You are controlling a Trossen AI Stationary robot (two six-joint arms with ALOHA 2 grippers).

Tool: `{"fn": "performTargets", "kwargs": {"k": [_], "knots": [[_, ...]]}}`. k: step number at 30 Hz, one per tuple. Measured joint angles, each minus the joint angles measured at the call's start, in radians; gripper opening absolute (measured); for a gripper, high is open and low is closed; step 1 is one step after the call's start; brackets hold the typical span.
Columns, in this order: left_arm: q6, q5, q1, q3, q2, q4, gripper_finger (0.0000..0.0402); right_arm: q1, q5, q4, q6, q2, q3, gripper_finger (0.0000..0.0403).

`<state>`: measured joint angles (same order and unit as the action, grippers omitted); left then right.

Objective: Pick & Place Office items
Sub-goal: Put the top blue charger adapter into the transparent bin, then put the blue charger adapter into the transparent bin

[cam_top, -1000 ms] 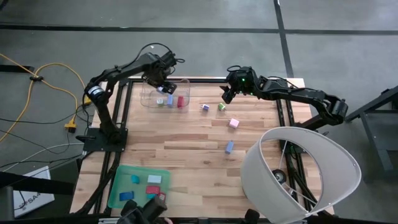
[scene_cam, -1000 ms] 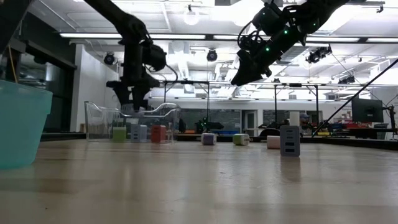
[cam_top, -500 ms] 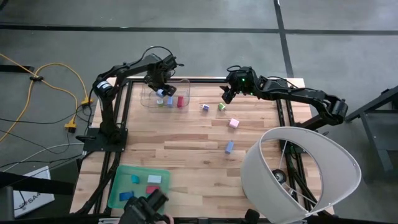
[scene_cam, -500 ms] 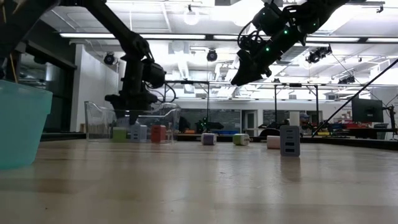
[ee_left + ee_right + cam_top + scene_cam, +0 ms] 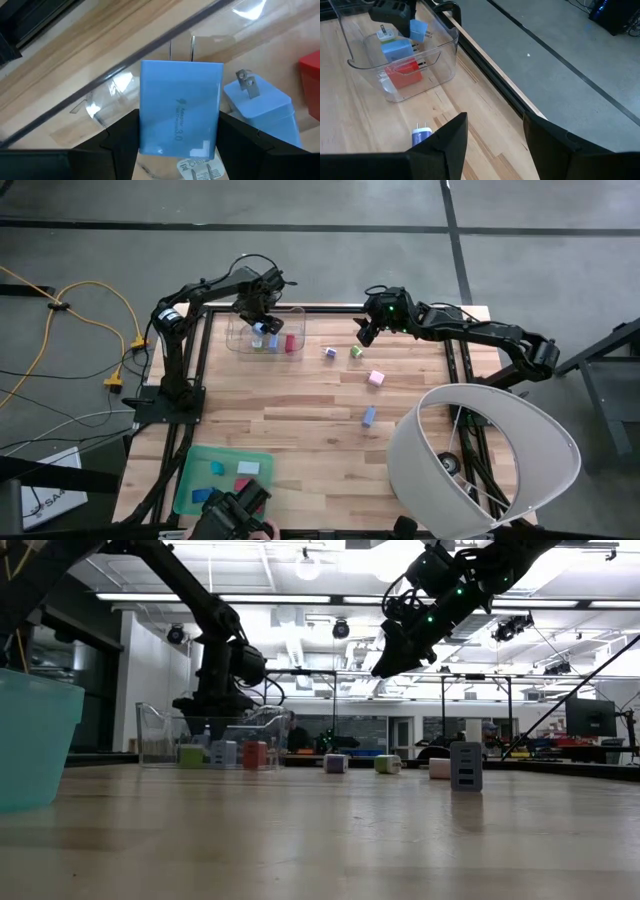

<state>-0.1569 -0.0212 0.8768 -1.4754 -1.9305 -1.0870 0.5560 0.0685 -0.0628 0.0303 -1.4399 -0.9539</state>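
Observation:
The office items are small plug-in blocks. A purple one [image 5: 330,352], a green one [image 5: 356,352], a pink one [image 5: 376,378] and a blue one [image 5: 369,416] lie loose on the wooden table. Several more lie in the green tray [image 5: 190,490] and in the clear bin [image 5: 240,340]. My left gripper [image 5: 262,328] reaches down into the bin's opening, shut on a blue block [image 5: 180,100] with two metal prongs. My right gripper [image 5: 365,335] hangs open in the air near the far edge, above and beyond the green block. My left gripper pinches the blue block between its two fingers [image 5: 122,137], one on each long side [image 5: 147,130]. It comes from above, pointing down. The prongs [image 5: 181,49] point away from the wrist. The block hangs just over a light blue piece [image 5: 265,107] and a white piece [image 5: 200,170] in the bin.
A red block [image 5: 402,75] also sits in the bin. A large white lampshade-like shape [image 5: 480,460] covers the table's near right corner. A dark object [image 5: 235,515] shows at the near edge by the tray. Bare wood lies in the table's middle.
My left gripper has moved down from above the bin's rim into the bin's opening, carrying the blue block along. The dark object at the near edge has shifted a little.

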Motion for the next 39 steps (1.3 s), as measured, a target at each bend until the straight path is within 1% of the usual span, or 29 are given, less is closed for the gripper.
{"fn": "performTargets", "kwargs": {"k": [8,18,28,34,36,39], "knots": [[0.003,-0.001,0.0,0.0,0.0,0.0,0.0222,0.0,0.0,0.0,0.0,0.0,0.0,0.018],[0.037,-0.003,0.0,-0.001,0.001,0.0,0.0259,0.0,0.0,0.0,0.0,0.0,0.0,0.018],[0.038,-0.004,0.0,-0.002,0.001,0.0,0.0262,0.0,0.0,0.0,0.0,0.0,0.0,0.018],[0.033,-0.06,-0.002,-0.002,0.007,-0.041,0.0262,0.0,0.0,0.0,0.0,0.0,0.0,0.018],[0.034,-0.086,-0.003,-0.003,0.02,-0.047,0.0262,0.0,0.0,0.0,0.0,0.0,0.0,0.018],[0.034,-0.098,-0.003,-0.004,0.047,-0.047,0.0262,0.0,0.0,0.0,0.0,0.0,0.0,0.018]]}}
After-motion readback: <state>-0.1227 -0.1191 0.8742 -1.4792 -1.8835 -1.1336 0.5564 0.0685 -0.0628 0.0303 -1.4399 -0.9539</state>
